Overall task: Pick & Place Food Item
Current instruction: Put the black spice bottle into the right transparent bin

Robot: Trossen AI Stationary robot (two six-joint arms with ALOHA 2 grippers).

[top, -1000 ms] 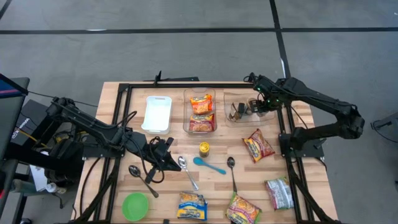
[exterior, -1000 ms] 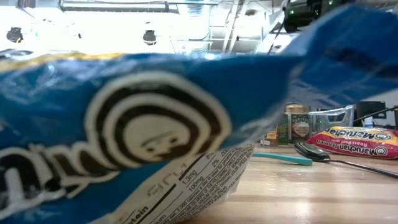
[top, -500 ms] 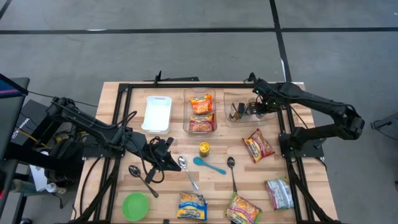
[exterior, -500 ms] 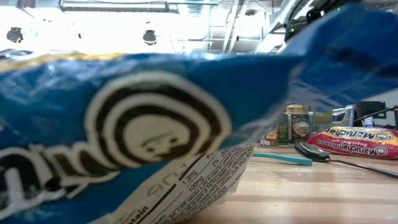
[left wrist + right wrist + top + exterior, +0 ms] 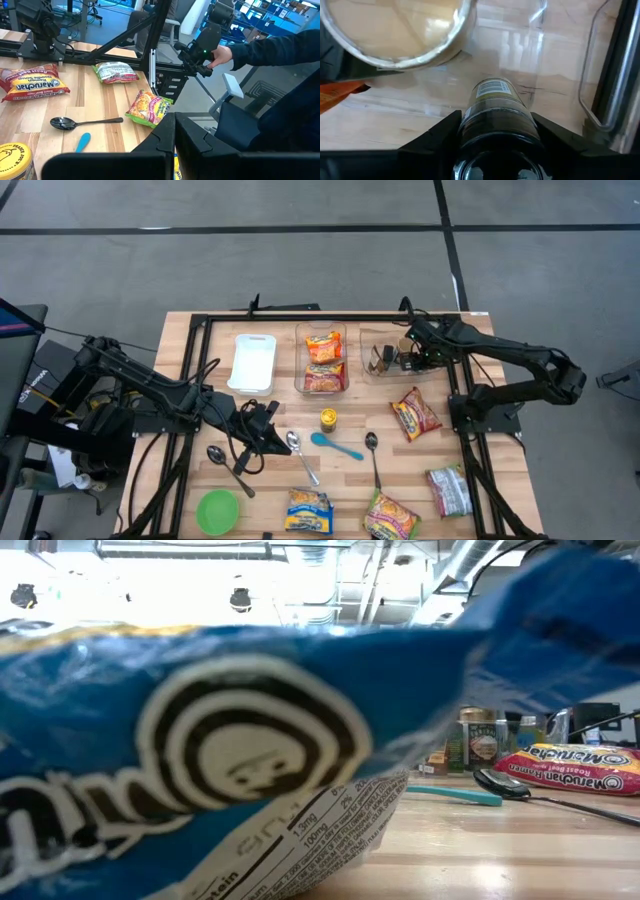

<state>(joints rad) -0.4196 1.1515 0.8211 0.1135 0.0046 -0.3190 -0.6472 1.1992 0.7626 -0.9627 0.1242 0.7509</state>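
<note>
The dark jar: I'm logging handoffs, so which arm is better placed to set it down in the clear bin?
Right. Its gripper already grips the dark jar over the clear bin. The left gripper sits by the spoons, far away.

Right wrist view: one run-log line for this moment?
right gripper: shut on dark cylindrical jar | over clear plastic bin | left gripper: idle by metal spoon

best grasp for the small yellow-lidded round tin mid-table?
Take the small yellow-lidded round tin by its cylindrical side wall, coming straight down from above. It stands upright, lid up, so opposite sides give parallel contact. Probably close the fingers left-to-right: the teal plastic spoon lies close in front and the clear plastic container of noodle packets sits behind, while the flanks look free.
</note>
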